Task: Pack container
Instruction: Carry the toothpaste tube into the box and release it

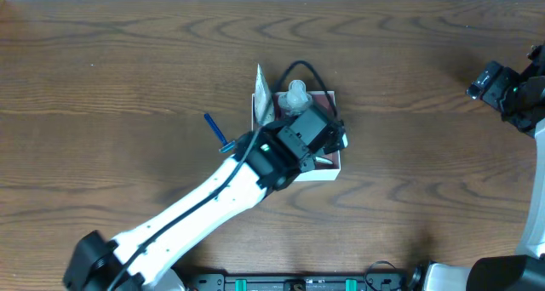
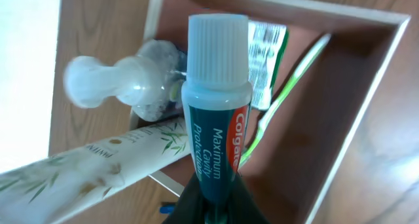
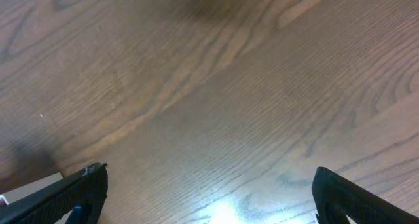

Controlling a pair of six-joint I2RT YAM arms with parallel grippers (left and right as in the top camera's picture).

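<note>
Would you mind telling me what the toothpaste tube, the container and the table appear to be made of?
The toothpaste tube: glossy plastic, judging by its sheen and ribbed white cap. The container: probably cardboard or thin wood; pale matte walls, flat reddish-brown floor. The table: wood or wood-look laminate; dark grain, slight glare.

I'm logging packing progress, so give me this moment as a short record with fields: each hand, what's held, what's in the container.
left hand: shut on toothpaste tube, cap pointing out over the container
right hand: open, empty, above the table
on container floor: green toothbrush, sachet
at container edge: clear bottle; leaf-printed tube lying across the wall
</note>
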